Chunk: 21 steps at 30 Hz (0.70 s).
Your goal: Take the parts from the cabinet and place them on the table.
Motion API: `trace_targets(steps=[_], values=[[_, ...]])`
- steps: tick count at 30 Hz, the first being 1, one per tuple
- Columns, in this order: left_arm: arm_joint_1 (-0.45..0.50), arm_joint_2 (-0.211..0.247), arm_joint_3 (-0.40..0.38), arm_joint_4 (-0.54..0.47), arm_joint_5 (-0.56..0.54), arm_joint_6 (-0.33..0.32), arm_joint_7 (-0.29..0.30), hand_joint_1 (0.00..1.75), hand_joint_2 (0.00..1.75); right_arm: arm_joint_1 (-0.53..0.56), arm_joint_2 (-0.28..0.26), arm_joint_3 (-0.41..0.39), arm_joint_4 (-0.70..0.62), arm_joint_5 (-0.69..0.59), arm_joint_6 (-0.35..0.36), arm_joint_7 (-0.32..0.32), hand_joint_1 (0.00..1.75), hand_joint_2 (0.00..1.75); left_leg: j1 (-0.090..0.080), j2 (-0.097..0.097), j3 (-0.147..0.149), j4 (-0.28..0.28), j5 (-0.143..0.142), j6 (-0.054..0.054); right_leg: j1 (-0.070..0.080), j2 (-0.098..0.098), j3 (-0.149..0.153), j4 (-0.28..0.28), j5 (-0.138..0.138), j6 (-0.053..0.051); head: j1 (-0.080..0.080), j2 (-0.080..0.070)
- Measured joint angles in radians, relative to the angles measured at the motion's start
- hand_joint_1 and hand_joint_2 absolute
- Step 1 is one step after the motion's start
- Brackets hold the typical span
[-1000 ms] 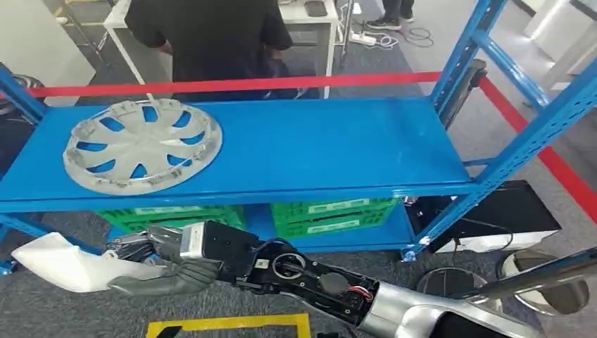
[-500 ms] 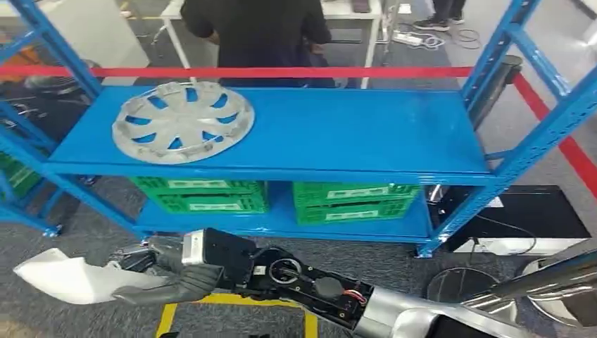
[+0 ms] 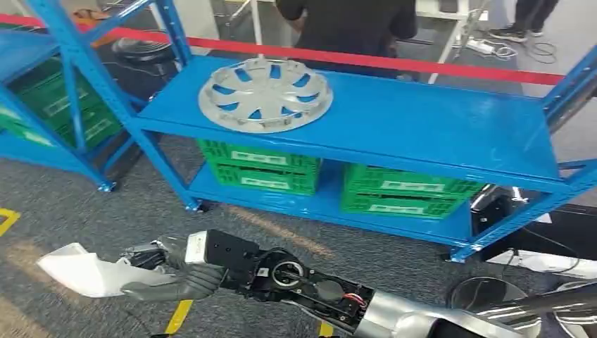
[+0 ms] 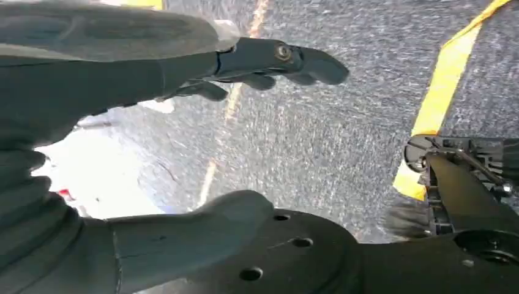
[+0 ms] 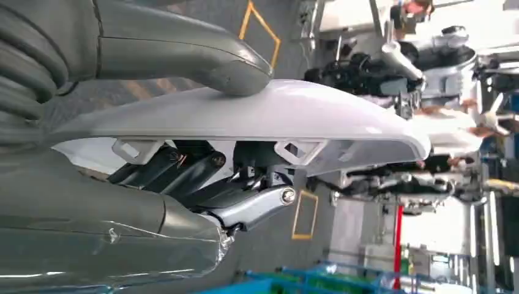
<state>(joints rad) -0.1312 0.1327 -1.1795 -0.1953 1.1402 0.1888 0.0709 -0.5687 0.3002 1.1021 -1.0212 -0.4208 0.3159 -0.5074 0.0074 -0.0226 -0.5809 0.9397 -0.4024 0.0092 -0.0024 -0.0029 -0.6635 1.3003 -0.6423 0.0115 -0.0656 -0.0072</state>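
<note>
Holding a white moulded plastic part (image 3: 84, 273) in the right hand (image 3: 172, 271), low and near over grey carpet.
Thumb on the smooth curved face, fingers (image 5: 245, 205) closed under its ribbed underside. Left hand (image 4: 183, 73) loosely spread, holding nothing. Silver spoked hubcap (image 3: 265, 94) lies flat on the far blue steel shelf (image 3: 422, 127).

Grey speckled carpet (image 3: 84, 204) covers the floor, crossed by yellow tape lines (image 3: 177, 316). A blue metal rack (image 3: 422, 134) stands on it, with green plastic crates (image 3: 260, 167) on its lower shelf. A second blue rack (image 3: 42, 84) stands to the left, also holding green crates. Behind runs a red barrier tape (image 3: 394, 62), with a person in dark clothes (image 3: 352, 21) at a white table (image 3: 450, 10) beyond.
</note>
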Motion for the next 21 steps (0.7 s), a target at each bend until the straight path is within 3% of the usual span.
trace_targets(steps=[1,2,3,4,5,6,8,9,10,11,12,13,14,15,16,17,18,19,20,21], values=[[0.000,-0.001,0.000,0.000,0.003,0.000,-0.013,0.00,1.75,0.000,0.000,0.000,0.002,0.005,0.004,-0.001,1.75,1.75,-0.003,-0.013,-0.013,0.001,0.011,0.000,0.006,0.001,0.021,-0.009,0.028,-0.008,0.000,0.000],[0.001,-0.003,0.000,0.000,0.008,-0.001,-0.031,0.00,1.75,0.000,0.000,0.000,0.005,0.012,0.010,-0.001,1.75,1.75,-0.006,-0.028,-0.026,0.001,0.022,-0.002,0.013,0.004,0.064,-0.061,0.075,-0.018,0.000,0.000],[0.002,-0.004,0.000,0.000,0.012,-0.001,-0.049,0.00,1.75,0.000,0.000,0.000,0.005,0.020,0.016,-0.001,1.75,1.75,-0.008,-0.042,-0.036,0.002,0.032,-0.004,0.019,0.015,0.119,-0.142,0.118,-0.029,0.000,0.000],[0.002,-0.005,0.000,0.000,0.014,-0.002,-0.059,0.00,1.75,-0.001,0.000,0.000,0.005,0.024,0.017,0.000,1.75,1.75,-0.008,-0.054,-0.045,0.002,0.042,-0.006,0.024,0.043,0.178,-0.231,0.139,-0.041,0.000,0.000],[0.002,-0.011,0.001,-0.001,0.015,-0.002,-0.065,0.00,1.75,-0.002,0.000,0.000,0.005,0.027,0.018,0.002,1.75,1.75,-0.007,-0.062,-0.051,0.002,0.051,-0.009,0.025,0.091,0.222,-0.310,0.119,-0.055,0.000,0.000],[0.001,-0.011,0.001,-0.001,0.016,-0.002,-0.069,0.00,1.75,-0.002,0.002,-0.001,0.005,0.028,0.018,0.005,1.75,1.75,-0.009,-0.072,-0.055,0.002,0.062,-0.012,0.018,0.097,0.251,-0.372,0.107,-0.050,0.000,0.000],[0.006,-0.016,0.001,-0.001,0.013,-0.002,-0.054,0.00,1.75,-0.002,0.002,0.000,0.004,0.033,0.014,0.026,1.75,1.75,-0.001,-0.095,-0.058,-0.015,0.087,-0.027,0.027,0.078,0.243,-0.367,0.118,-0.049,0.000,0.000],[0.012,-0.019,0.001,-0.001,0.010,-0.002,-0.035,0.00,1.75,0.000,0.002,0.000,0.003,0.036,0.008,0.037,1.75,1.75,-0.010,-0.111,-0.060,-0.021,0.103,-0.035,0.022,0.064,0.238,-0.379,0.135,-0.051,0.000,0.000],[0.013,-0.025,0.001,-0.002,0.006,-0.002,-0.020,0.00,1.75,0.001,0.002,0.000,0.003,0.037,0.003,0.046,1.75,1.75,-0.005,-0.083,-0.067,-0.011,0.081,-0.029,0.016,0.042,0.225,-0.386,0.150,-0.052,0.000,0.000],[0.012,-0.029,0.001,-0.002,0.004,-0.003,-0.010,0.00,1.75,0.003,0.002,-0.001,0.002,0.036,-0.002,0.051,1.75,1.75,-0.005,-0.037,-0.084,0.026,0.021,-0.035,0.015,0.036,0.211,-0.387,0.161,-0.060,-0.003,0.000],[0.011,-0.034,0.001,-0.002,0.001,-0.002,-0.004,0.00,1.75,0.005,0.002,-0.001,0.000,0.032,-0.003,0.053,1.75,1.75,0.001,-0.011,-0.105,0.090,-0.049,-0.044,0.016,0.021,0.199,-0.387,0.170,-0.065,-0.004,0.000],[0.009,-0.036,0.000,-0.002,0.001,-0.002,0.000,0.00,1.75,0.007,0.001,-0.002,0.000,0.032,-0.004,0.056,1.75,1.75,0.007,0.003,-0.126,0.178,-0.116,-0.054,0.017,0.005,0.184,-0.387,0.182,-0.063,-0.004,0.000],[0.009,-0.038,0.000,-0.002,0.001,-0.002,0.000,0.00,1.75,0.010,-0.001,-0.002,0.000,0.032,-0.004,0.057,1.75,1.75,0.010,0.007,-0.142,0.257,-0.149,-0.064,0.017,-0.012,0.168,-0.386,0.192,-0.062,-0.005,0.000],[0.009,-0.040,0.000,-0.002,0.001,-0.002,0.000,0.00,1.75,0.013,-0.002,-0.002,0.000,0.032,-0.004,0.057,1.75,1.75,0.015,0.009,-0.149,0.321,-0.143,-0.072,0.017,-0.029,0.152,-0.384,0.203,-0.059,-0.004,0.000],[0.009,-0.040,0.000,-0.002,0.001,-0.003,0.002,0.00,1.75,0.016,-0.003,-0.001,0.000,0.032,-0.004,0.057,1.75,1.75,0.020,0.011,-0.142,0.348,-0.104,-0.078,0.017,-0.044,0.136,-0.382,0.214,-0.056,-0.005,0.000],[0.009,-0.040,0.000,-0.002,0.000,-0.003,0.002,0.00,1.75,0.016,-0.004,-0.001,0.000,0.032,-0.004,0.057,1.75,1.75,0.026,0.014,-0.115,0.336,-0.053,-0.085,0.016,-0.060,0.118,-0.378,0.222,-0.052,-0.004,0.000],[0.009,-0.042,0.000,-0.002,-0.001,-0.003,0.003,0.00,1.75,0.016,-0.005,-0.001,0.000,0.032,-0.004,0.057,1.75,1.75,0.030,0.022,-0.069,0.286,-0.018,-0.092,0.014,-0.074,0.102,-0.371,0.229,-0.047,-0.004,0.000],[0.009,-0.043,0.000,-0.002,-0.002,-0.002,0.003,0.00,1.75,0.015,-0.005,-0.002,-0.001,0.032,-0.004,0.057,1.75,1.75,0.035,0.043,-0.003,0.204,-0.014,-0.098,0.013,-0.083,0.096,-0.362,0.233,-0.041,-0.004,0.000],[0.005,-0.047,0.000,-0.002,-0.002,-0.002,0.003,0.00,1.75,0.015,-0.005,-0.002,-0.002,0.032,-0.004,0.057,1.75,1.75,0.033,0.091,0.098,0.087,-0.051,-0.102,0.018,-0.093,0.086,-0.352,0.236,-0.036,-0.008,0.000],[0.000,-0.043,0.000,-0.001,-0.002,-0.002,0.007,0.00,1.75,0.013,-0.005,-0.004,-0.005,0.032,-0.005,0.056,1.75,1.75,0.022,0.093,0.152,-0.023,-0.089,-0.091,0.018,-0.106,0.078,-0.337,0.237,-0.031,-0.007,0.000]])
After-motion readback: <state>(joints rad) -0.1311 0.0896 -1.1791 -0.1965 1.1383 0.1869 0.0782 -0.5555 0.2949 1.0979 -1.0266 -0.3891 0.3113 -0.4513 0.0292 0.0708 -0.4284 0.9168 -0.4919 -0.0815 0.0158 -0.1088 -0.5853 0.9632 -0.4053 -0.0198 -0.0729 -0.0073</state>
